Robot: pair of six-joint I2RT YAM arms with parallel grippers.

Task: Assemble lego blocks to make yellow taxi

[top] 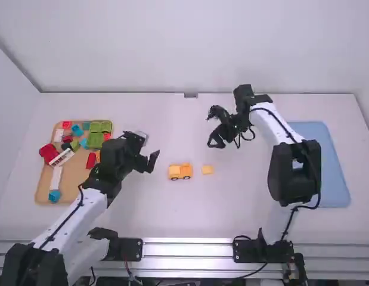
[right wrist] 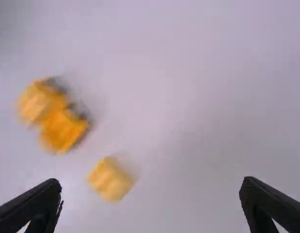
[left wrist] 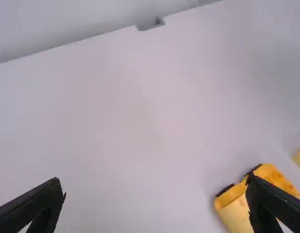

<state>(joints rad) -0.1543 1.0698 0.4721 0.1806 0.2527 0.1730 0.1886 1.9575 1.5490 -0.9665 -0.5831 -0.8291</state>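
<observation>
White table [top: 190, 220] | right gripper [right wrist: 152, 183] gapes wide, empty; left gripper [left wrist: 154, 181] likewise | loose yellow block [top: 207, 170] sits just beside the wheeled taxi body [top: 180, 171] | square up, pinch its sides gently, align, press straight down!

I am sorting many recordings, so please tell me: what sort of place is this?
Probably a robot test or training station: two mounted robot arms over a white table, a tray of toy bricks, and a small yellow toy car.
</observation>
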